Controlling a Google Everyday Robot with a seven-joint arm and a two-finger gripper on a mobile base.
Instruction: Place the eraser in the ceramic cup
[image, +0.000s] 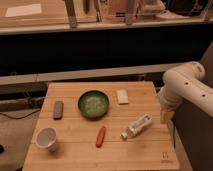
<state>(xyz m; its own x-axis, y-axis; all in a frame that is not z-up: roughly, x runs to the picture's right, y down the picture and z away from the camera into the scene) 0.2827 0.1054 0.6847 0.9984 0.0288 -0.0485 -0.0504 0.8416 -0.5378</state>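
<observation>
On the left side of the wooden table (75, 157) the eraser (58, 109) lies flat, its long side running near to far. It sits just left of the green bowl (93, 104) without touching it. The ceramic cup (47, 138) stands upright nearer, by the near-left corner, close to the eraser but apart from it.

The gripper (167, 115) hangs at the table's right edge, on the end of the white arm (185, 82) and well apart from the eraser and cup. Whether it is spread or pressed together cannot be told; the eraser is not in it.

The eraser is probably light and stiff with a rubbery, non-slip skin. It lies very low, so the best hold is likely from above, across its narrow width at mid-length, with the jaws nearly down to the wood. It looks about as long as the cup's mouth is wide, so it may bridge the rim unless tipped end-down. The cup is breakable and could tip over, so a low, gentle release suits it.
</observation>
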